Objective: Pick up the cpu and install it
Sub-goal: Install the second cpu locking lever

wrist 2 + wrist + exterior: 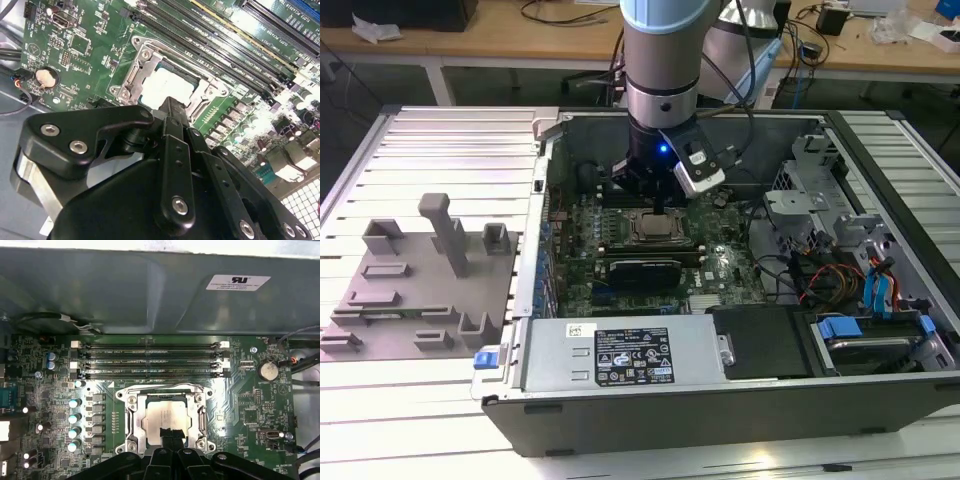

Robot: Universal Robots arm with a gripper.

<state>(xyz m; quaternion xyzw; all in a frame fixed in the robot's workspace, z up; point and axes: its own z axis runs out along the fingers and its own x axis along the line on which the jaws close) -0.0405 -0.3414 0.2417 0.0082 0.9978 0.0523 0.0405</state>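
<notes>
The cpu [167, 416], a flat square chip with a silvery top, lies inside the metal-framed socket [129, 422] on the green motherboard. It also shows in the second wrist view as the cpu [165, 85] and in the exterior view as the cpu [651, 229]. My gripper [171, 433] hangs right over the chip with its black fingers drawn together and nothing between them. In the second wrist view the gripper [173, 103] has its tip at the chip's edge. In the exterior view the gripper [665, 207] sits just above the socket inside the open computer case.
Several long memory slots [150, 360] run beside the socket. The case wall [125, 295] rises behind them. A power supply [620, 355] and loose cables [820, 275] fill the case's near side. A grey moulded tray [410, 290] with upright posts lies outside, at the exterior view's left.
</notes>
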